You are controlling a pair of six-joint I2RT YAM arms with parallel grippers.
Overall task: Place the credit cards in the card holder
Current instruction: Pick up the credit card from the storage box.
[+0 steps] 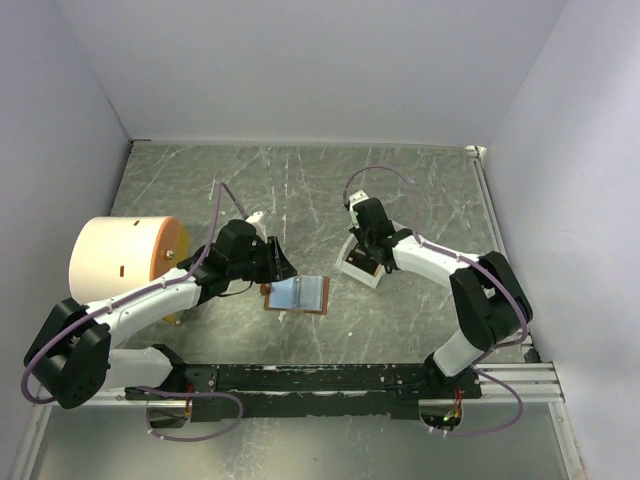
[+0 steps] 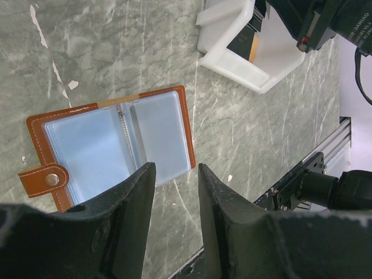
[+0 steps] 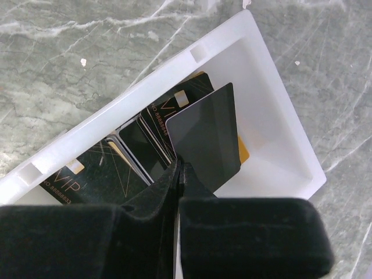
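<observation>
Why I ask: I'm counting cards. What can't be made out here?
Right wrist view: how many dark cards the white plastic tray holds; they overlap, and the right hand, pinching a plain black card, covers their lower ends.
Left wrist view: near edge of the open brown leather wallet, behind the left hand.
Top view: cards too small.

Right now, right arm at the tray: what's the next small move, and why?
Probably open the right gripper to let go: its jaws look shut on the edge of a dark card inside the white tray among other cards. The card holder lies open.
</observation>
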